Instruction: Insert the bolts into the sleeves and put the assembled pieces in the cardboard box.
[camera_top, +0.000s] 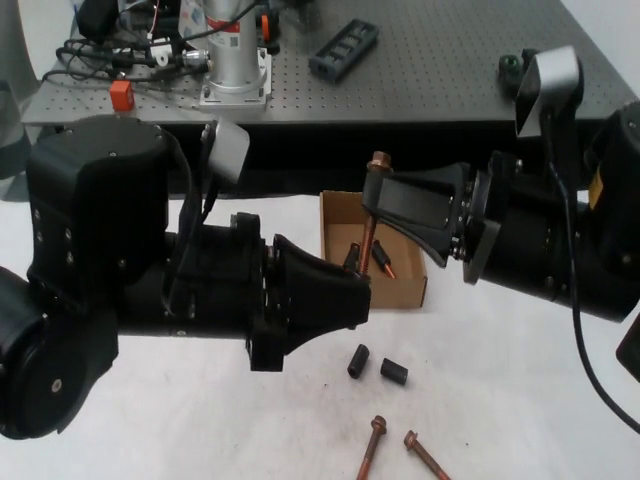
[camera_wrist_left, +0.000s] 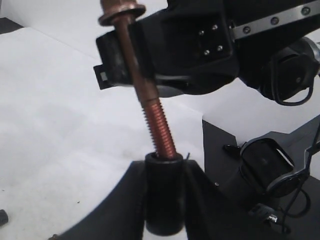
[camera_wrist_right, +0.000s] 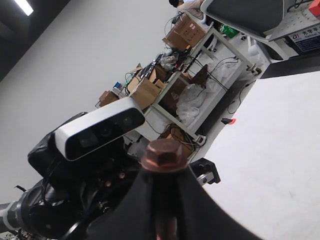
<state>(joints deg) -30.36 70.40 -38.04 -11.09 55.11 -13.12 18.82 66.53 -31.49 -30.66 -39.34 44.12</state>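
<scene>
One bolt (camera_wrist_left: 150, 115) (in right hand (camera_top: 373, 203)) meets sleeve (camera_wrist_left: 164, 195) in left hand (camera_top: 356, 290).

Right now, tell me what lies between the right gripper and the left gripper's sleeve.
The threaded shank of the bolt, its tip at the mouth of the sleeve; the left wrist view shows it.

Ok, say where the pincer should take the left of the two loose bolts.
Probably mid-shank on the left bolt, coming down from above and closing across it. It lies flat on the bench, and the other bolt angles away from it, which leaves more room there than at the heads.
</scene>
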